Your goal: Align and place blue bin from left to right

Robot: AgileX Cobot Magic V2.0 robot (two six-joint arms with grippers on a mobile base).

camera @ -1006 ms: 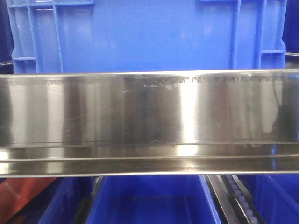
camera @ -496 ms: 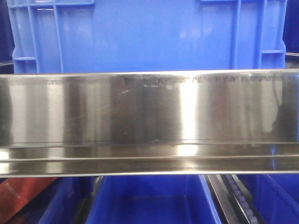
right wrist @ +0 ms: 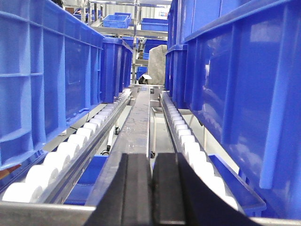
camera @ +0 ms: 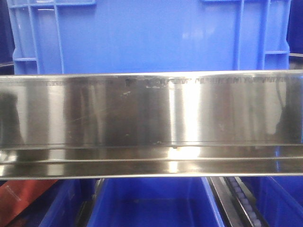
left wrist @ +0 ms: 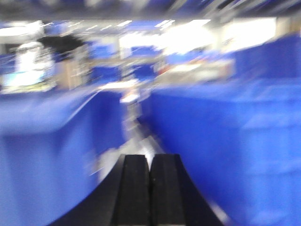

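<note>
The blue bin (camera: 147, 38) fills the top of the front view, standing on the shelf behind a steel rail (camera: 151, 123). No gripper shows there. In the blurred left wrist view my left gripper (left wrist: 150, 157) is shut and empty, pointing into a narrow gap between a blue bin wall on the left (left wrist: 42, 155) and one on the right (left wrist: 235, 150). My right gripper (right wrist: 153, 156) is shut with nothing in it, low over a steel divider strip (right wrist: 141, 117), between a blue bin wall on the left (right wrist: 47, 70) and one on the right (right wrist: 244, 84).
White roller tracks (right wrist: 61, 155) (right wrist: 188, 141) run along both sides of the divider strip. Below the shelf sit more blue bins (camera: 151, 203), a roller track (camera: 244, 201) and a red-brown object (camera: 19, 198). Further bins stand on racks at the back (right wrist: 117, 20).
The blue bin has not visibly shifted. Only the reflections on the steel rail have changed, with a dark patch growing at its left end.
</note>
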